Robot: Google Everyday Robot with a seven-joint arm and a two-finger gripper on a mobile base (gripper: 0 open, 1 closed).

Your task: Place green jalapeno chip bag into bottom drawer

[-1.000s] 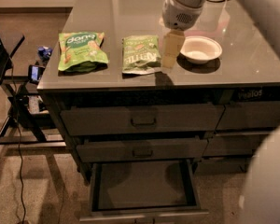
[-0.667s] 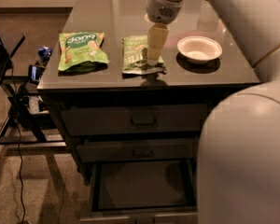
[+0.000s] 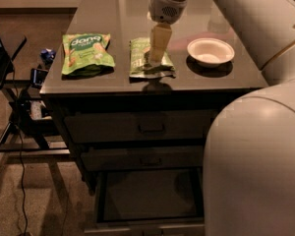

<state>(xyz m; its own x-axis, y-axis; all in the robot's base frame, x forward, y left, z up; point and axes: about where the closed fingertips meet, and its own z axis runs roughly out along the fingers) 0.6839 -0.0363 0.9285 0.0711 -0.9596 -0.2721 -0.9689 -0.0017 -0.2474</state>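
Note:
The green jalapeno chip bag lies flat on the grey countertop, near its front edge at the middle. My gripper points down toward the bag's right half, with its tip well above the bag's surface. The bottom drawer of the dark cabinet is pulled out below, and its inside looks dark and bare. The two shallower drawers above it are closed.
A brighter green "dang" bag lies left of the olive bag. A white bowl stands to the right. My pale arm fills the right side and hides the cabinet's right part. A stand with cables is at the left.
My gripper has moved left from near the white bowl to over the olive bag. The arm now covers more of the right side. The bags have not moved.

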